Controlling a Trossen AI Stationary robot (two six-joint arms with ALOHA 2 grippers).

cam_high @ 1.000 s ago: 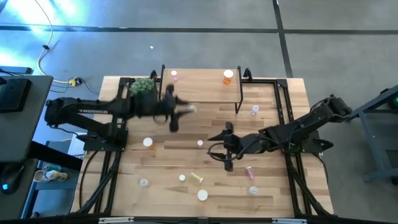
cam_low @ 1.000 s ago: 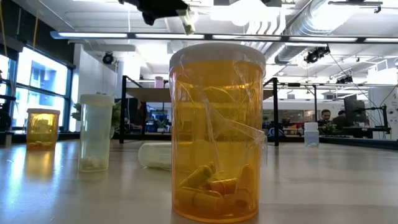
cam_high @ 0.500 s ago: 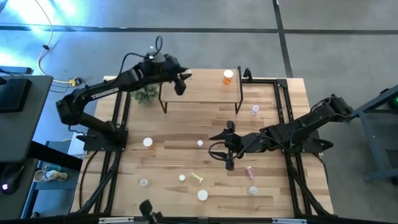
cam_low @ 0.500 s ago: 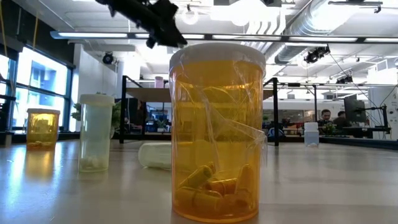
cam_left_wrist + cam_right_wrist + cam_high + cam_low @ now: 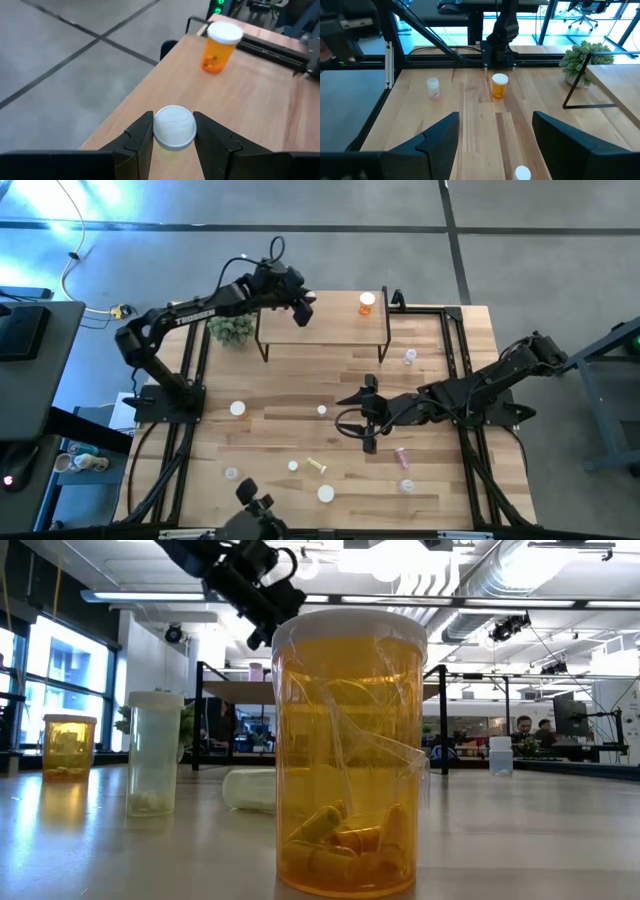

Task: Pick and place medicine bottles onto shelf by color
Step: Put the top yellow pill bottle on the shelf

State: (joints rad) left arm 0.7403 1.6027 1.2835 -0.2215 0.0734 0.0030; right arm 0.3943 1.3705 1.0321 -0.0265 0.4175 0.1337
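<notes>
The left arm reaches far out, its left tool [image 5: 173, 140] over the shelf [image 5: 335, 330]. It squeezes a white-capped bottle [image 5: 174, 128], held at a slant. The left wrist view shows this grip. An orange bottle [image 5: 367, 303] stands upright on the shelf's other end. The right tool [image 5: 365, 430] waits partly open, low over the bench [image 5: 280, 430].

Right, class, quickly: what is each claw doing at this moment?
Left claw: closed on a white-capped bottle, over the shelf.
Right claw: open, empty, above the table.
</notes>
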